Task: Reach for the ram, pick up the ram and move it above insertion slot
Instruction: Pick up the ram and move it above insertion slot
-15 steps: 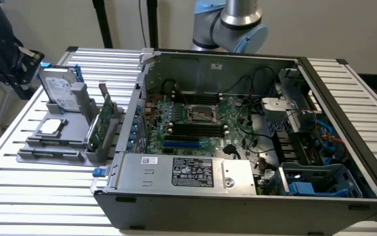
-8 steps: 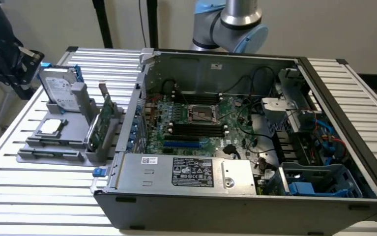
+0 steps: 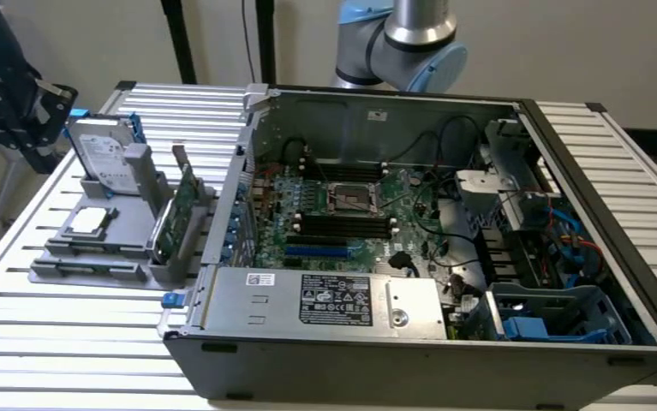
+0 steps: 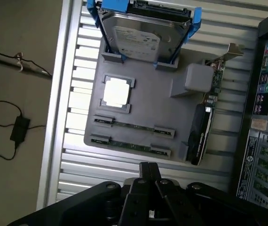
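Tray (image 4: pixel 148 110): ram (image 4: pixel 134 128) in holders, hard drive (image 4: pixel 143 37), expansion card (image 4: pixel 204 127) | end effector (image 4: pixel 149 165): pressed together, empty, near tray edge

Robotics laboratory. An opened desktop computer case (image 3: pixel 340 372) lies on a slatted aluminium table (image 3: pixel 65 334) beside a grey parts fixture (image 4: pixel 148 106); a robot arm (image 3: pixel 414 38) stands behind, cables (image 4: pixel 2 57) trailing across the floor (image 4: pixel 11 179).

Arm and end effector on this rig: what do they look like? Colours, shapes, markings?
The arm is silver-grey, built of round tube joints with light blue caps. The end effector is matte black, with two slim angular fingers on a wide black body. I can make out no markings on the arm; the end effector has a pale ROBOTIQ logo.
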`<state>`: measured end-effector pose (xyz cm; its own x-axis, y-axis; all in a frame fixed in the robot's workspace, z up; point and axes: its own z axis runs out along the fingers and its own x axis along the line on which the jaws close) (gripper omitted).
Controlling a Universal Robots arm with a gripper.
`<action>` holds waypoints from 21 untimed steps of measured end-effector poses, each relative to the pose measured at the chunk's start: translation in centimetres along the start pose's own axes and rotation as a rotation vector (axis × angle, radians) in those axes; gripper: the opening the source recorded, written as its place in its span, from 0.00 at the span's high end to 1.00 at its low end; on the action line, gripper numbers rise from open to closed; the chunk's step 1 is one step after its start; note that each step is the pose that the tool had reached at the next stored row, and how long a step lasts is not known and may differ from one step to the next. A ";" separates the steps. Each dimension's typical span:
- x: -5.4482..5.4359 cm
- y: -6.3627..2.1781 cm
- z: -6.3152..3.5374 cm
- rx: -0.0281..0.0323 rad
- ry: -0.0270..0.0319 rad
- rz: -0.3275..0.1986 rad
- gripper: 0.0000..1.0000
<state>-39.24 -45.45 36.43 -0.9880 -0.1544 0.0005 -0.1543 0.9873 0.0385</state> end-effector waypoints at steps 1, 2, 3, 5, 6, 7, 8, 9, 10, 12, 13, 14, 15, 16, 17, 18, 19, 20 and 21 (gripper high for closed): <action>0.0 0.00 0.00 0.0000 0.0007 -0.018 0.89; 0.0 0.00 0.00 0.0000 0.0014 -0.036 0.89; 0.0 0.00 0.00 0.0000 0.0022 -0.056 0.89; 0.0 0.00 0.00 0.0000 0.0035 -0.091 0.89; 0.0 0.00 0.00 0.0000 0.0042 -0.110 0.89; 0.0 0.00 0.00 0.0000 0.0049 -0.127 0.89; 0.0 0.00 0.00 0.0000 0.0056 -0.145 0.89; 0.0 0.00 0.00 0.0000 0.0062 -0.163 0.89; 0.0 0.00 0.00 0.0001 0.0070 -0.181 0.89; 0.0 0.00 0.00 0.0001 0.0084 -0.219 0.89; 0.0 0.00 0.00 0.0001 0.0091 -0.237 0.89; 0.0 0.00 -0.01 0.0001 0.0099 -0.255 0.89; 0.0 0.00 -0.02 0.0002 0.0106 -0.273 0.89; 0.0 0.00 -0.04 0.0001 0.0112 -0.291 0.89; 0.0 0.00 -0.06 0.0001 0.0119 -0.309 0.89; 0.0 0.00 -0.08 0.0002 0.0126 -0.327 0.89; 0.0 0.00 -0.09 0.0001 0.0132 -0.345 0.89; 0.0 0.01 -0.11 0.0001 0.0140 -0.364 0.89; 0.0 0.01 -0.13 0.0001 0.0146 -0.382 0.89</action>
<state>-39.24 -45.45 36.56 -0.8589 -0.5122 0.0004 -0.5118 0.8582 0.0385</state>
